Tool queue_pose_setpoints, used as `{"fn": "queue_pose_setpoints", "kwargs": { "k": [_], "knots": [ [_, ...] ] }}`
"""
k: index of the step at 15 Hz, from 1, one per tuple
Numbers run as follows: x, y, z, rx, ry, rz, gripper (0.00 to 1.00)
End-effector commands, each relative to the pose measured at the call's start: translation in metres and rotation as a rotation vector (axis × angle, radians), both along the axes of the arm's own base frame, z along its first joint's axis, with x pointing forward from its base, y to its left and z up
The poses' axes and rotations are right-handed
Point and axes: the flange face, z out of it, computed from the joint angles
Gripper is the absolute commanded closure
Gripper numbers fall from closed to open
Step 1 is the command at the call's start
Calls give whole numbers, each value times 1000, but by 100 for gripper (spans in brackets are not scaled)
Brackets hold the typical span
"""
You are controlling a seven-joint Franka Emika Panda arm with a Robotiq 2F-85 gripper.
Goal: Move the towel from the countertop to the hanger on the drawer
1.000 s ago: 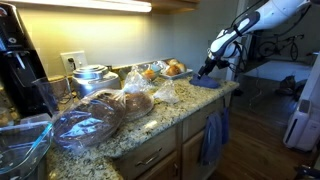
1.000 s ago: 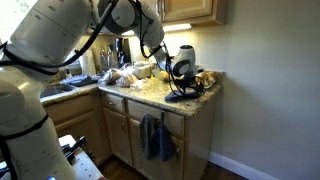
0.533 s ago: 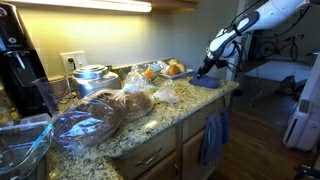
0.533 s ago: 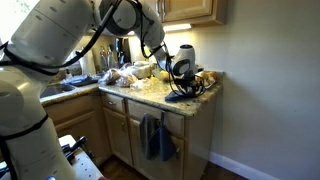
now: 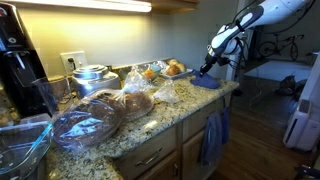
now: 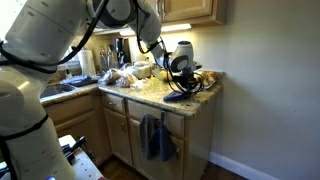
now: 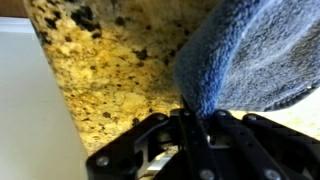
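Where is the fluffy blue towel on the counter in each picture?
In an exterior view: the blue fluffy towel is at the counter's far right end, under the tool.
In an exterior view: it looks dark, at the counter's right corner.
Wrist view: it fills the upper right, pinched in the tool.
Shared landmark: the speckled granite countertop.

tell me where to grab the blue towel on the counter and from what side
Pinch the bunched fold at the towel edge, from above: it rises as a narrow ridge off the flat counter, where the gripper sits.
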Motion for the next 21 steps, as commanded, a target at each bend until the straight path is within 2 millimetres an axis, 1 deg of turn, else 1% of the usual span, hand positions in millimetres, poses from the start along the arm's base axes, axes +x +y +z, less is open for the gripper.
{"fn": "queue_pose_setpoints", "kwargs": {
  "k": [1, 4, 7, 9, 11, 12, 13, 15, 20, 21],
  "knots": [
    [-48, 9, 34, -17, 34, 18, 91],
    [-79, 23, 52, -4, 49, 50, 91],
    [-111, 35, 65, 18, 84, 76, 91],
    [-127, 40, 69, 43, 120, 85, 91],
    [-138, 42, 74, 56, 133, 86, 93],
    [-113, 43, 65, 48, 118, 75, 89],
    [-119, 43, 66, 50, 123, 76, 89],
    [-124, 44, 68, 49, 125, 75, 89],
    [-126, 43, 67, 50, 128, 74, 89],
    [-126, 43, 67, 50, 128, 74, 93]
  ]
}}
